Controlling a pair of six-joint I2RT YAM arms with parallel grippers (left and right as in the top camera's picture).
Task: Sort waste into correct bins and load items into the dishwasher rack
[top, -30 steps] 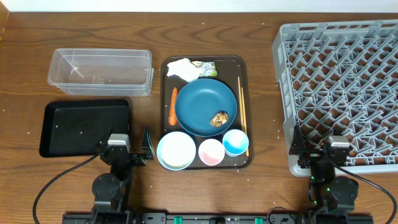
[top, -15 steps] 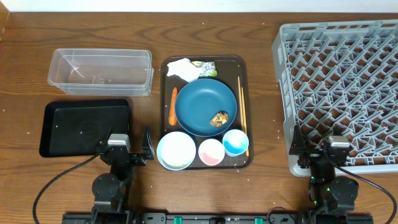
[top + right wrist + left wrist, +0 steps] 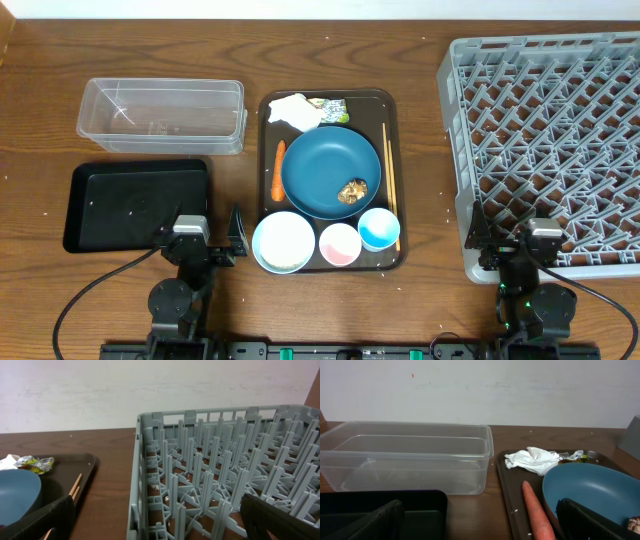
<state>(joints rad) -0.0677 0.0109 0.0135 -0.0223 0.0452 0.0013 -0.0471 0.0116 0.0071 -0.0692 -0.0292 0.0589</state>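
The grey dishwasher rack (image 3: 450, 130) fills the right side of the overhead view, running off its right edge. The right wrist view alone shows its pegs standing upright. At centre lies the brown serving tray (image 3: 368, 108). The clear tub (image 3: 160, 115) sits upper left, and the black tray (image 3: 135, 205) lies just below it.

On the serving tray the dark-blue plate (image 3: 325, 170) holds the middle, with the brown food lump (image 3: 352, 190) at its lower right edge. Along the tray's bottom edge stand the white bowl (image 3: 283, 241), the pink cup (image 3: 340, 244) and the light-blue cup (image 3: 379, 228), seen only from overhead.

The left gripper (image 3: 192, 238), at the bottom left of the tray, has its jaws spread wide and holds nothing. The right gripper (image 3: 543, 240), over the rack's lower edge, does likewise.

The napkin (image 3: 293, 110) and wrapper (image 3: 330, 104) lie at the tray's top. The carrot (image 3: 278, 170) lies left of the plate and the chopsticks (image 3: 389, 180) right of it.
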